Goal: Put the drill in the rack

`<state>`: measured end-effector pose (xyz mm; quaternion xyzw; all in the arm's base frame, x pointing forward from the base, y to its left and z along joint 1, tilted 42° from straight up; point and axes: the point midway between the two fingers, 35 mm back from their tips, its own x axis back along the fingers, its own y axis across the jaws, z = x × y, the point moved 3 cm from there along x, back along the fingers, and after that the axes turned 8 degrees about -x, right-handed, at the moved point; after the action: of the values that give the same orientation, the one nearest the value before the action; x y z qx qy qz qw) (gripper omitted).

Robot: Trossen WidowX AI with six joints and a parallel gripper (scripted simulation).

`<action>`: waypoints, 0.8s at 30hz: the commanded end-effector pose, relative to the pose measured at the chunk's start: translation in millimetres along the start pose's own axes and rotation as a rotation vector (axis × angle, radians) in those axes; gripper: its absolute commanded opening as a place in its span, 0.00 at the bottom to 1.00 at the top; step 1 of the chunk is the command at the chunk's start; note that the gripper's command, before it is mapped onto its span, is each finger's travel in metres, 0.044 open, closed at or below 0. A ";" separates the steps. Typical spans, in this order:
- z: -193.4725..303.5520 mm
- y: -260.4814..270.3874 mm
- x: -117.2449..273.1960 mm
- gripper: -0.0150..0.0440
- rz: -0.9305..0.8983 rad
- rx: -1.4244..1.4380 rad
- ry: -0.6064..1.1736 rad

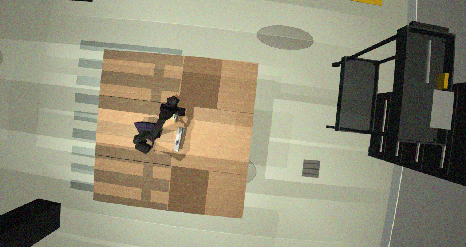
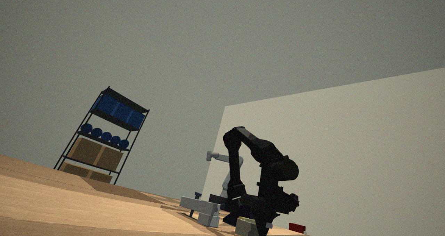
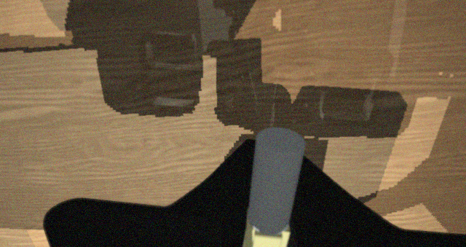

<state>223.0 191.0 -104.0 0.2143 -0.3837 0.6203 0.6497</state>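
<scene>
My gripper [image 2: 263,226] [image 3: 266,150] is shut on the drill, a blue-grey cylinder [image 3: 275,181] with a pale yellow part behind it. Its grey tip [image 2: 269,225] shows beside the fingers, low over the table. The grey rack block [image 2: 245,227] stands right at the drill; its yellow part shows at the block's top edge. I cannot tell whether the drill rests in it. The light grey fixture [image 1: 179,138] [image 2: 203,207] stands apart from the gripper, with the dark blue key [image 1: 177,142] [image 2: 197,194] in its arm. In the top view the arm hides the fingers.
A dark navy angled panel [image 1: 143,126] stands beside the arm's base on the wooden table [image 1: 214,141]. A red block [image 2: 297,227] shows behind at the right. A trolley [image 1: 358,95] and a shelf unit [image 2: 96,135] stand away from the table.
</scene>
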 end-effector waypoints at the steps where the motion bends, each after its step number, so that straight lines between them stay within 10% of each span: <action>1: 0.0 -0.1 0.2 0.34 0.000 0.000 0.000; 16: 0.0 -0.1 0.2 1.00 0.000 0.000 0.000; 24: 1.2 1.0 33.8 1.00 -0.002 0.004 0.005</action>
<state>220.3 202.6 -87.8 0.2141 -0.3756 0.6230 0.6519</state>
